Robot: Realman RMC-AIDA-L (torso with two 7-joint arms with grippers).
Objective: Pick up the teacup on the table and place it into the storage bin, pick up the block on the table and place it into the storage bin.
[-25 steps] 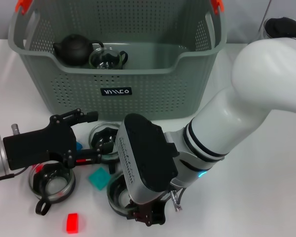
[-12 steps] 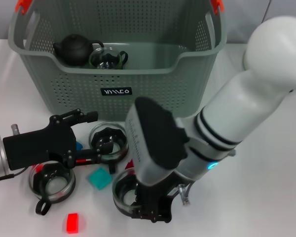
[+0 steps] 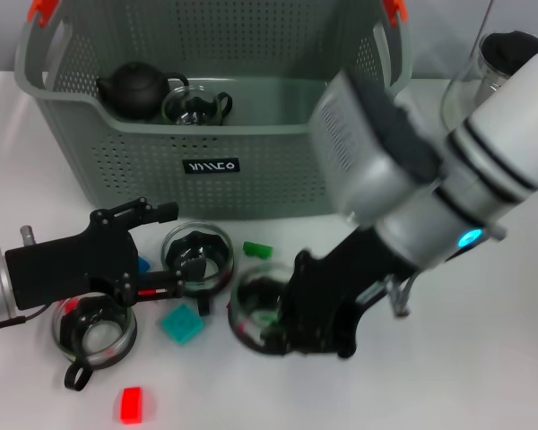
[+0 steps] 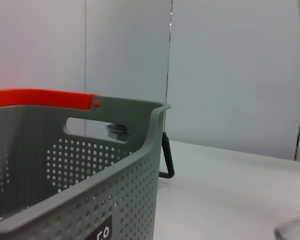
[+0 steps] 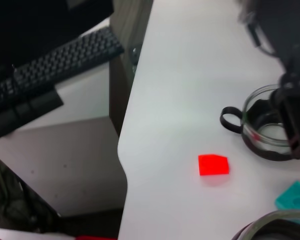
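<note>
A glass teacup (image 3: 255, 309) is gripped by the right gripper (image 3: 291, 327) near the storage bin (image 3: 215, 170). The left gripper (image 3: 157, 251) is held open.

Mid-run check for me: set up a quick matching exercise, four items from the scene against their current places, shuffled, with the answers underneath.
Things
1. black teapot
2. red block
3. teal block
4. small green block

Places
A. on the table close to the storage bin's front wall
B. inside the storage bin, by its left end
C. on the table's near edge, in front of the left gripper
D. on the table between two glass teacups

Pairs: 1-B, 2-C, 3-D, 4-A
</note>
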